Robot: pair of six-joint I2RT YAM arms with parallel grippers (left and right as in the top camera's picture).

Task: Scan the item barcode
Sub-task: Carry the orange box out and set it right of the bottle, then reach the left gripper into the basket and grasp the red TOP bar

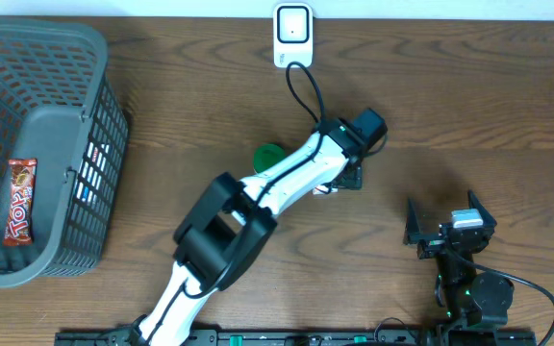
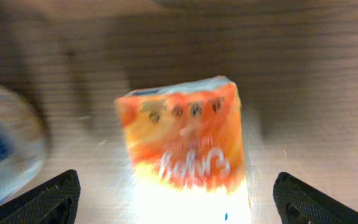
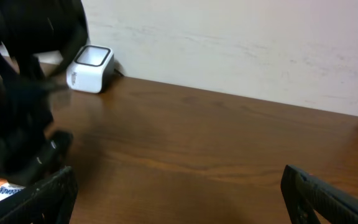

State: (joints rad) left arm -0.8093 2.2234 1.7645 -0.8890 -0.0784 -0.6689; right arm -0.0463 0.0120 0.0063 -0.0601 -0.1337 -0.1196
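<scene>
Orange carton [image 2: 182, 134], white lettering; white scanner [image 1: 292, 34]; grey mesh basket [image 1: 104, 144]; brown wood-grain table [image 1: 469, 96]; red snack bar [image 1: 19, 200]; green cap [image 1: 270, 154].

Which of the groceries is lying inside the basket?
The red candy bar; the orange carton and green-capped bottle are out on the table.

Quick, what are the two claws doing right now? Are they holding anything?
Left claw: open, with the orange box lying between its fingers, not gripped.
Right claw: open, holding nothing.
</scene>
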